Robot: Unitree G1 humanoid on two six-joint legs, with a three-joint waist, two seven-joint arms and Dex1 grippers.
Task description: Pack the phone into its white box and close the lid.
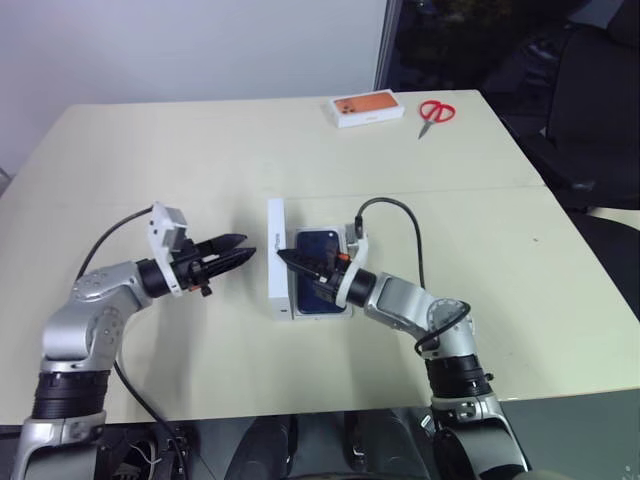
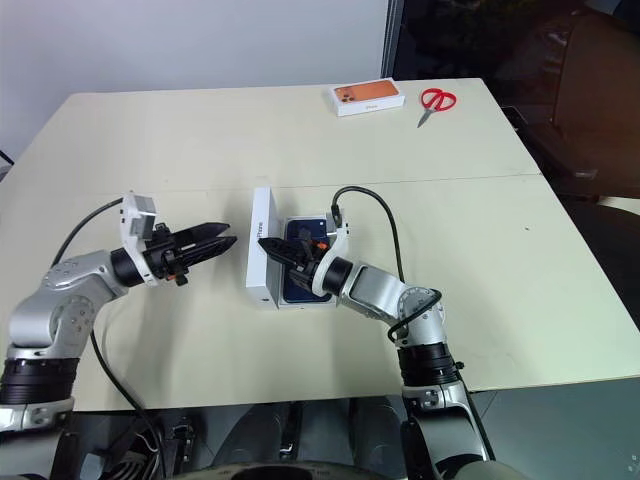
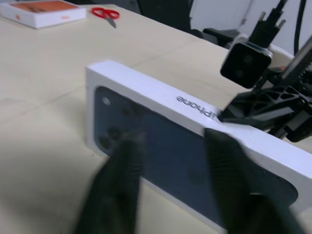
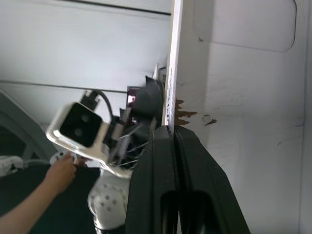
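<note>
Lid on edge at mid-worktop, beside the boxed phone.

On the worktop (image 1: 480, 180), white box (image 1: 345, 311) with phone (image 1: 316, 243) inside; lid (image 1: 276, 258) upright along its left side, long axis toward the far edge. Right end effector (image 1: 283, 258) clenched on lid rim, nearer; left end effector (image 1: 238, 249) just left of lid, fingers parted, empty.

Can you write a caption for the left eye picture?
Right gripper pinches the lid upright beside the phone.
</note>
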